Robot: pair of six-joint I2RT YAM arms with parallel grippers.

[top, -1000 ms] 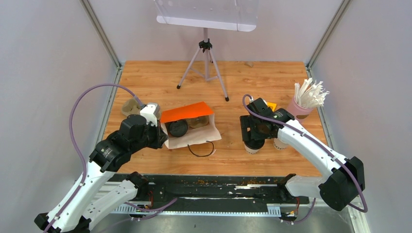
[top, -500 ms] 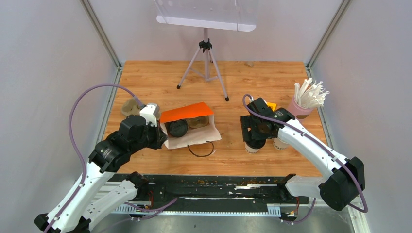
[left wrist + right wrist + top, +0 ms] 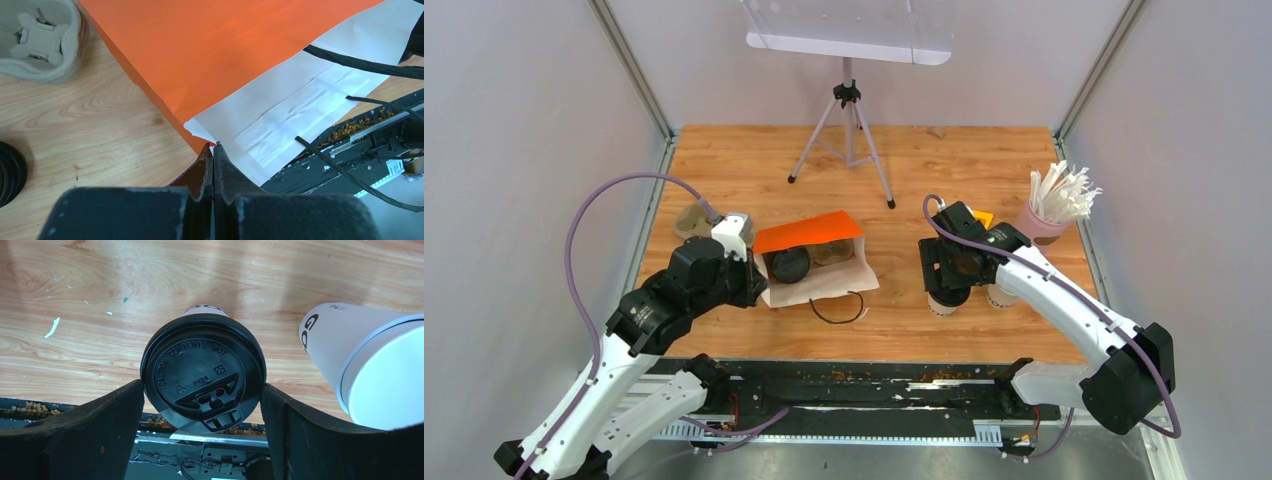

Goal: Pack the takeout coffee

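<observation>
Left gripper [image 3: 214,146]: jaws pressed together, the tips pinching the corner edge of the bag's mouth.
Right gripper [image 3: 202,386]: fingers spread to either side of a cup, each one against the rim of its lid, clamping it.
Lidded cup [image 3: 202,365]: white with a black lid, upright between the right fingers. It is well apart from the bag, at 3 o'clock of it in the top view. Whether its base rests on the wood cannot be told.
Second cup [image 3: 360,365]: white, just beside the lidded cup at its 3 o'clock, outside the fingers. The end facing the wrist camera looks white.
Bagged cup [image 3: 791,263]: its black lid shows inside the bag's open mouth.
Orange paper bag [image 3: 809,231]: white inside, with a black handle loop [image 3: 837,310] at its 6 o'clock.
Pulp tray [image 3: 40,40]: on the wood, near the bag at its 10 o'clock.
Pink cup [image 3: 1041,222]: full of white straws, at 1 o'clock of the right gripper.
Table [image 3: 904,330]: wooden.
</observation>
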